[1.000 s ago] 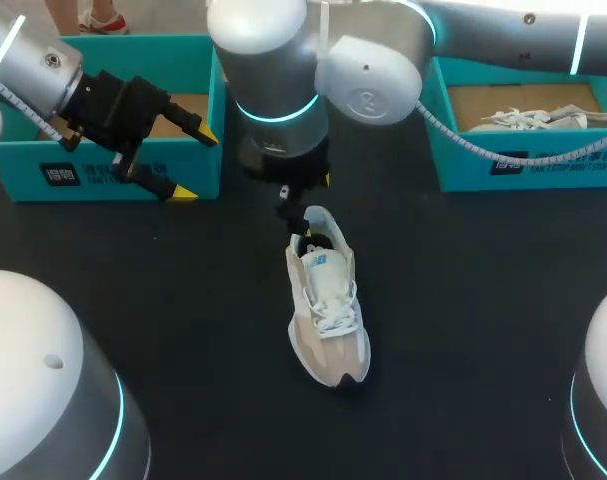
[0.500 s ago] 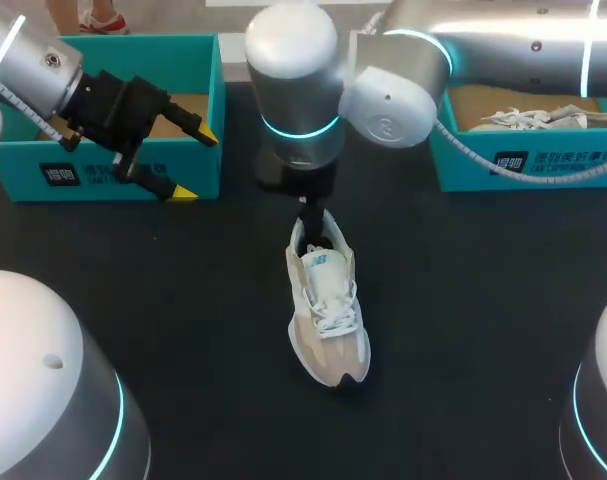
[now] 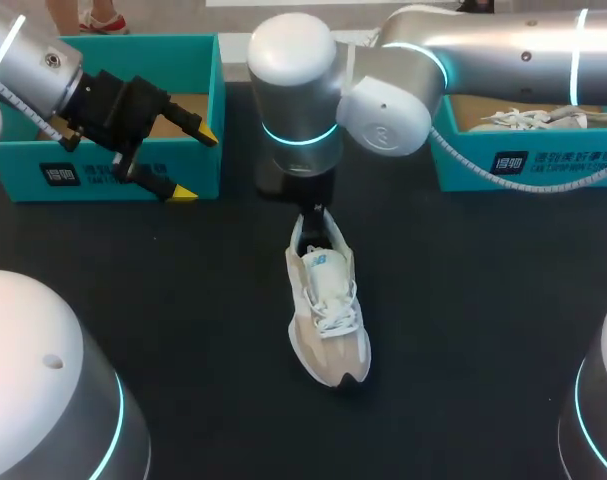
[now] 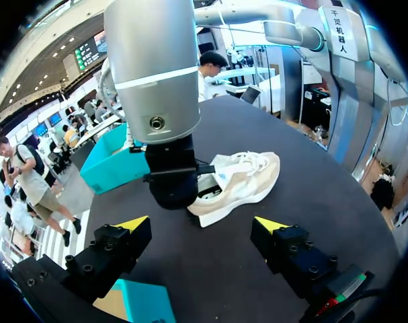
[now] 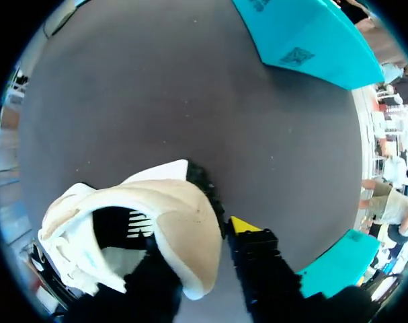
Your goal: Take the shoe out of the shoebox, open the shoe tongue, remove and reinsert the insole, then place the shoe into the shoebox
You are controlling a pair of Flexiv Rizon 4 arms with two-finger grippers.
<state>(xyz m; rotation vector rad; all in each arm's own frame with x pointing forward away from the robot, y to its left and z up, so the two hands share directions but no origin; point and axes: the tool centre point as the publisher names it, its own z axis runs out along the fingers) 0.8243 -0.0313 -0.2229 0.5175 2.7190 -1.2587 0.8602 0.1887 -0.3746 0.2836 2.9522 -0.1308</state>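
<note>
Shoe [image 3: 327, 305] lies out on the table [image 3: 163, 300], long axis heel-far/toe-near, w/ heel wall straddled by right gripper [image 5: 197, 249] (clamped or not: can't tell), so right arm's nearer; left gripper [image 4: 202, 223] hangs wide open, well off by left box [image 3: 23, 165].

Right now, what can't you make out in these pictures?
Insole: in the head view, the right gripper covers the shoe opening; in the right wrist view it is too dark inside.
Left box inside: in the head view, the left arm blocks part.
Right box: the right arm crosses it.
</note>
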